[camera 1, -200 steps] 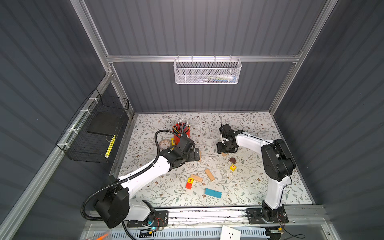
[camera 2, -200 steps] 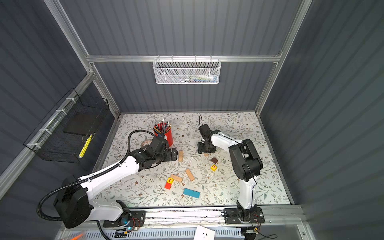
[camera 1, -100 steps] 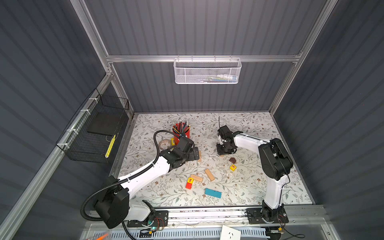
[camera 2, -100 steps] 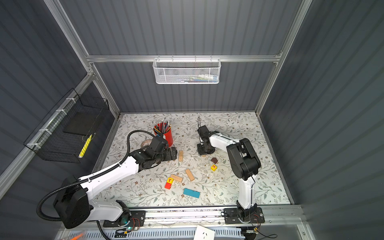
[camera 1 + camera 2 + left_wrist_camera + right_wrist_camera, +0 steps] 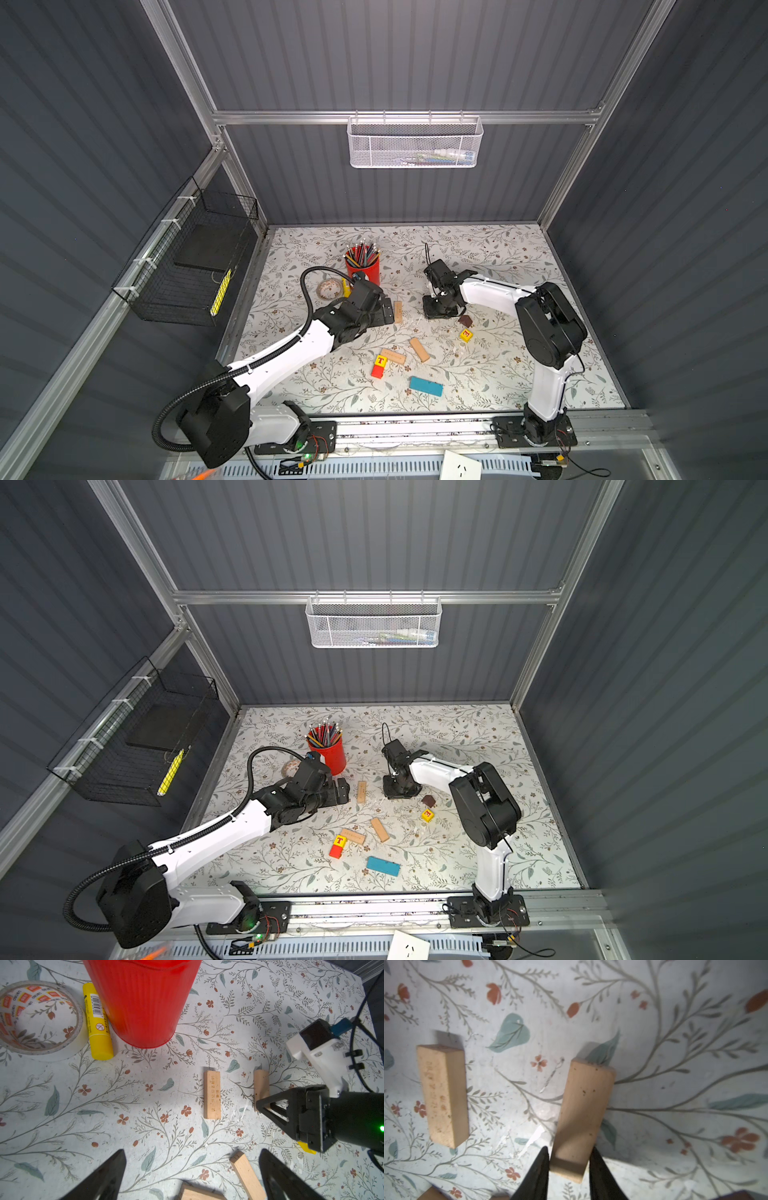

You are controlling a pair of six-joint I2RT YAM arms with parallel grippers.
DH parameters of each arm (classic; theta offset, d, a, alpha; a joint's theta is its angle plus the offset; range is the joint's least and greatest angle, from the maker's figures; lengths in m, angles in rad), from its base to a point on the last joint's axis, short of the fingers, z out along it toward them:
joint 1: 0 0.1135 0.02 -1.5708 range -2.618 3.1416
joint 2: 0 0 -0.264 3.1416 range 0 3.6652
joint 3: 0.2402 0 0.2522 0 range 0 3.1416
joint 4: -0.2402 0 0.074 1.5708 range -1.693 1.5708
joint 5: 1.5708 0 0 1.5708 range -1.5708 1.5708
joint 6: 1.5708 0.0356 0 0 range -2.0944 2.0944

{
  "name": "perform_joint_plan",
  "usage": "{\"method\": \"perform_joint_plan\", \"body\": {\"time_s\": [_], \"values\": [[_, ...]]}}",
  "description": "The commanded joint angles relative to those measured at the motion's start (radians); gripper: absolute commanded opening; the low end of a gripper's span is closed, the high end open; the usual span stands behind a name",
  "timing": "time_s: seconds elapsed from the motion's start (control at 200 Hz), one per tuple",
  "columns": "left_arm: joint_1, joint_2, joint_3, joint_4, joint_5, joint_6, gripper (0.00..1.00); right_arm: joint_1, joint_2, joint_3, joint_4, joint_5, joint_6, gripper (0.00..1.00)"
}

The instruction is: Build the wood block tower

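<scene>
Two fingers of the right end effector pinch one end of a tan plank near the red pencil cup. It's probably light, stiff, smooth wood, so a mid-length grip looks steadier. The left end effector gapes empty.

The floral tabletop carries a red pencil cup at eleven o'clock, with a tape roll and a yellow glue stick beside it at ten. There are tan planks near the centre and a blue plank at six. A yellow T cube touches a red cube at seven. A brown roof piece and a yellow E cube sit at three.
</scene>
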Motion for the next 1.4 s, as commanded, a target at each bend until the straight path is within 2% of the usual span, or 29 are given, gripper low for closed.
{"method": "perform_joint_plan", "body": {"time_s": [0.0,0.405,0.655,0.856,0.946,1.231,1.396], "values": [[0.012,-0.031,-0.023,-0.003,0.0,-0.025,0.99,0.043,-0.028,-0.01,0.008,0.002,0.076,0.34],[0.054,-0.08,-0.095,0.032,0.066,-0.054,0.95,0.151,0.0,-0.003,0.046,0.031,0.156,0.33],[0.083,-0.06,-0.108,0.063,0.129,-0.068,0.88,0.136,0.035,0.043,0.026,0.088,0.123,0.34],[0.094,-0.038,-0.107,0.077,0.15,-0.073,0.82,0.118,0.063,0.07,0.036,0.066,0.109,0.33],[0.098,-0.029,-0.107,0.087,0.164,-0.076,0.78,0.111,0.083,0.093,0.022,0.06,0.112,0.3],[0.107,-0.009,-0.101,0.095,0.181,-0.082,0.75,0.095,0.129,0.17,0.009,0.048,0.108,0.28],[0.111,-0.005,-0.105,0.112,0.192,-0.094,0.7,0.096,0.121,0.138,0.009,0.057,0.139,0.28]]}}
